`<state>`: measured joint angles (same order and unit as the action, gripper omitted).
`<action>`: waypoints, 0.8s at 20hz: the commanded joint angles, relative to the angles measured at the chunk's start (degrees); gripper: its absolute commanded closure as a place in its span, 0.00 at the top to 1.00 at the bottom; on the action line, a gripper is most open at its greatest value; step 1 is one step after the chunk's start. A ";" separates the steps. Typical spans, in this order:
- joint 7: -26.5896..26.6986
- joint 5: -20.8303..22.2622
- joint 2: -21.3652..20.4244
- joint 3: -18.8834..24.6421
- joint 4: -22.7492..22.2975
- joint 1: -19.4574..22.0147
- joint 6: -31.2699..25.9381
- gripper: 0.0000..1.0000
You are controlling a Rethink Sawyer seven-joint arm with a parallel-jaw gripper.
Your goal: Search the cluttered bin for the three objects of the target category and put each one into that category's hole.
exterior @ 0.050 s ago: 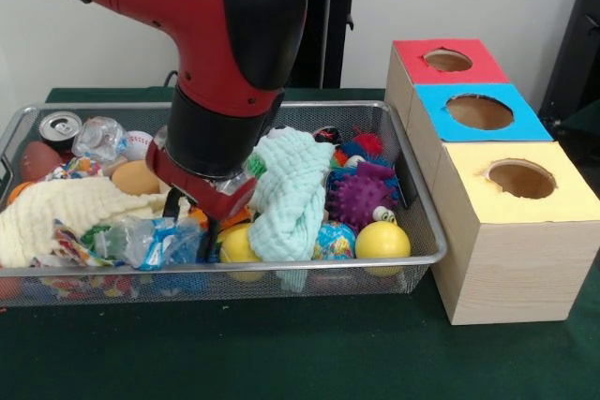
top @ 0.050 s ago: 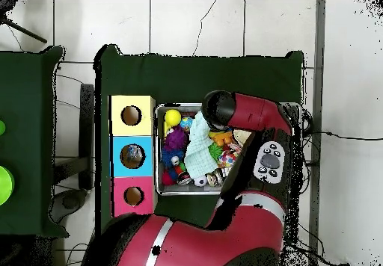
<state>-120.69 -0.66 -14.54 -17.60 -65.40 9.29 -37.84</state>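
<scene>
Front view: hand point(exterior @ 0.050 s ago: 192, 217) down in the bin point(exterior @ 0.050 s ago: 412, 185), beside the mint cloth point(exterior @ 0.050 s ago: 291, 189); grip unclear.

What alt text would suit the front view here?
A red and black robot arm reaches down into a wire mesh bin cluttered with balls, cloths, wrappers and a can. Beside the bin stand three boxes with round holes, topped red, blue and yellow.
</scene>
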 commanded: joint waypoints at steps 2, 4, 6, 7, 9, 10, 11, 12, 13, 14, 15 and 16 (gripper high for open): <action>-6.04 -2.28 -0.38 7.89 -4.92 1.65 4.99 0.00; -5.79 -1.98 -0.51 8.08 -4.92 1.86 6.58 0.00; -6.73 -1.80 -1.48 6.93 -5.60 1.20 6.18 0.00; -7.01 -1.88 -1.82 7.03 -6.30 1.23 6.77 0.00; -7.22 -2.10 -2.04 7.41 -7.09 1.37 7.48 0.00; -6.80 -2.18 -1.94 8.05 -7.32 1.76 8.01 0.00; -6.36 -2.27 -1.81 8.60 -7.31 2.11 8.14 0.00; -6.13 -2.25 -2.02 8.82 -7.72 2.33 8.39 0.00; -6.04 -2.19 -2.26 8.81 -7.97 2.37 8.47 0.00; -5.69 -2.17 -2.96 9.06 -8.66 2.53 8.59 0.00; -5.40 -1.99 -3.99 9.01 -9.49 2.44 8.65 0.00; -5.12 -1.80 -5.02 8.96 -10.31 2.35 8.71 0.00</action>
<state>-120.69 -0.69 -16.41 -16.50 -69.54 9.99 -34.24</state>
